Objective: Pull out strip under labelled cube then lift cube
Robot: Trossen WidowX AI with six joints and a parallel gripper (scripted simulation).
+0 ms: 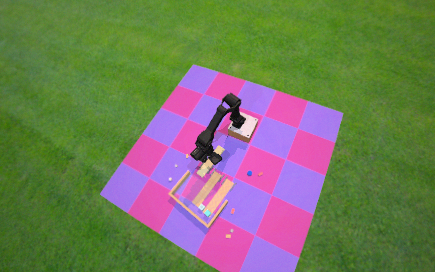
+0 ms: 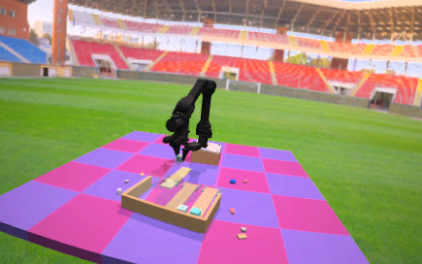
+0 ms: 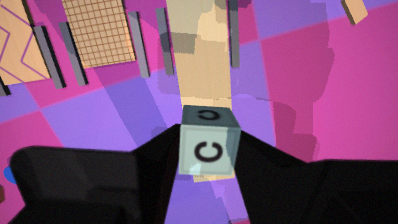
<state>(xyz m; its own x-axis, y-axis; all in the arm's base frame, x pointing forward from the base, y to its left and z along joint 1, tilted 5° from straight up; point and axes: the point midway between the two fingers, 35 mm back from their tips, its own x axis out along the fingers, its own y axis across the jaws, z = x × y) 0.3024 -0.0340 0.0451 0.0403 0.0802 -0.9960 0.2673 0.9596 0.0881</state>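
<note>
The labelled cube [image 2: 179, 157] [image 3: 208, 151], pale grey-green with a black letter C, is held between the fingertips of my gripper [image 2: 179, 155] [image 3: 205, 131], which is shut on it. It hangs above the mat, apart from the strips. The plain pale strip [image 1: 204, 170] [image 2: 177, 178] [image 3: 205, 75] lies below, shifted towards the robot base and mostly out between its grey rails [image 3: 235, 40]. A strip with a grid pattern [image 3: 100, 37] and a strip with a zigzag pattern [image 3: 12, 57] lie beside it. Two light cyan cubes [image 1: 207, 213] [image 2: 196, 212] sit at their far ends.
A low wooden wall [image 1: 191, 211] [image 2: 158, 211] surrounds the strips' far ends on three sides. The robot's base box [image 2: 206, 156] stands behind the arm. A blue ball [image 1: 249, 173] [image 2: 233, 181] and several small loose pieces, including an orange block [image 3: 355, 11], lie around.
</note>
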